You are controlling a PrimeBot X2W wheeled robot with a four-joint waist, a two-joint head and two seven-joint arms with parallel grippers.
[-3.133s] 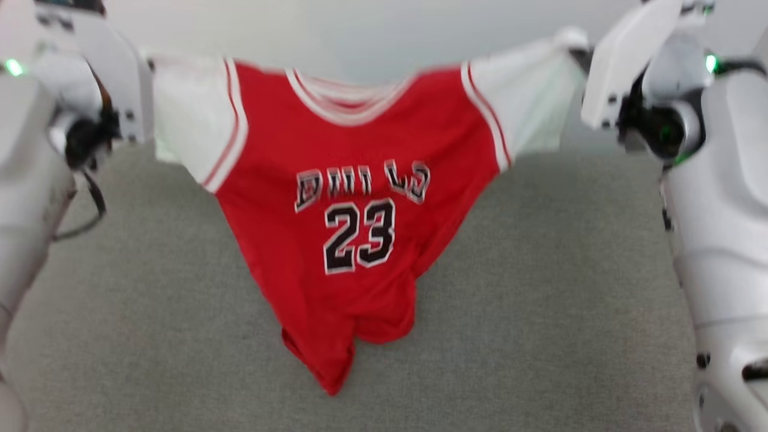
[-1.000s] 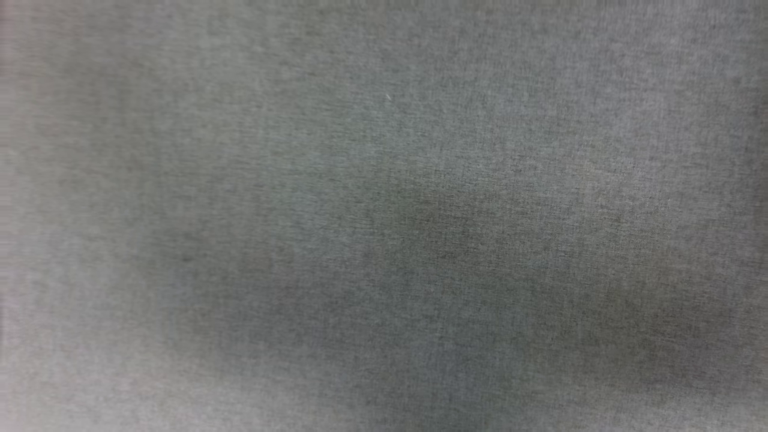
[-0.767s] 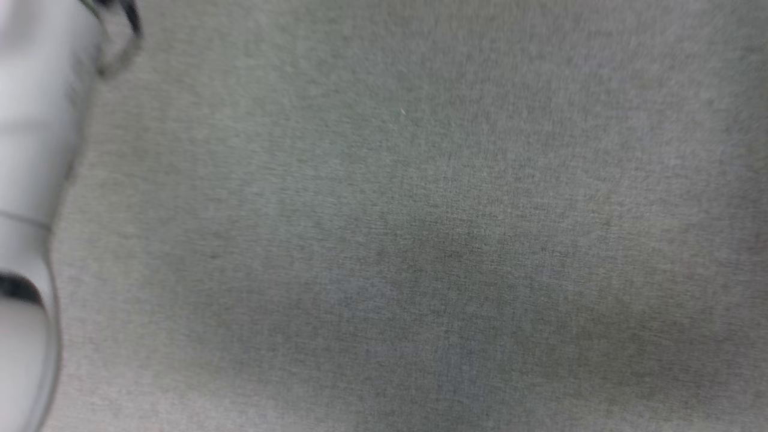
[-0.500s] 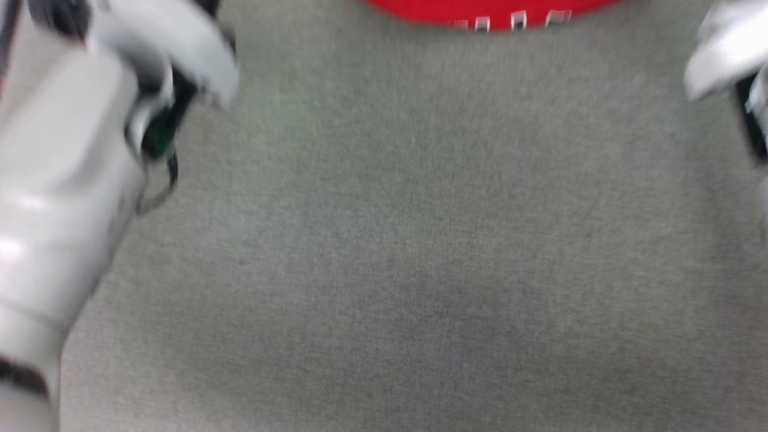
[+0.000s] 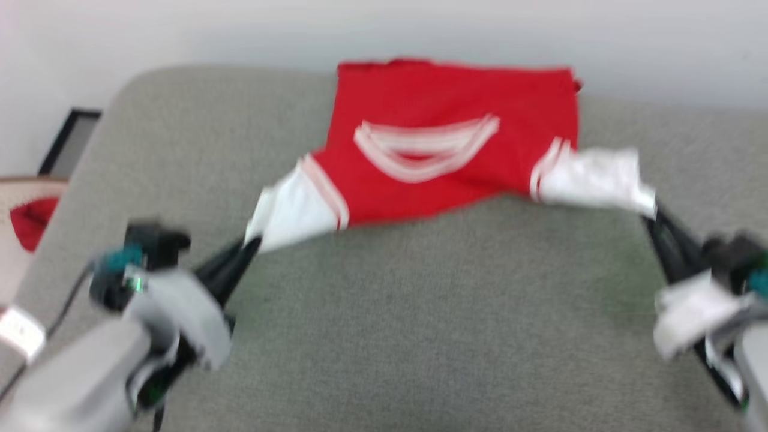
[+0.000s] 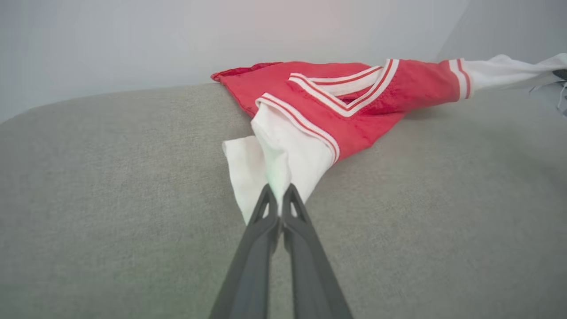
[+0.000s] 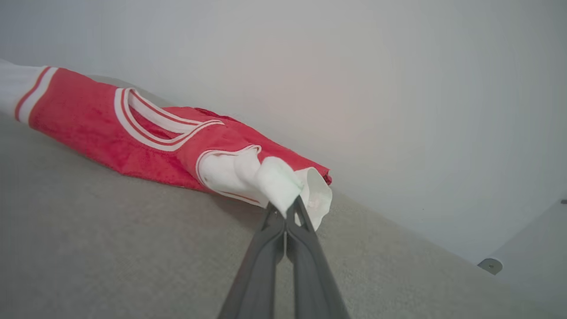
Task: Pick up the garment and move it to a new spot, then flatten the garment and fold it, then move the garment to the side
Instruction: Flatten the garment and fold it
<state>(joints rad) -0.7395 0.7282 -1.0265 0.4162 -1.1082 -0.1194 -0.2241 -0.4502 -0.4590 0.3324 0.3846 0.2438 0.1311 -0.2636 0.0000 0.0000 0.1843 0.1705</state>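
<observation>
Grey fabric-covered surface [image 5: 420, 336], plain pale wall [image 5: 180, 30] behind, soft even light

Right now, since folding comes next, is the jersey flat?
Not flat: the garment lies rumpled on the grey surface, white sleeves pinched by left fingers and right fingers.

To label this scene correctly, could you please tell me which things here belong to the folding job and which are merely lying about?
Job in hand:
garment
left gripper, shut on it
right gripper, shut on it

Lying about:
small red cloth, far left
black frame, near that cloth
</observation>
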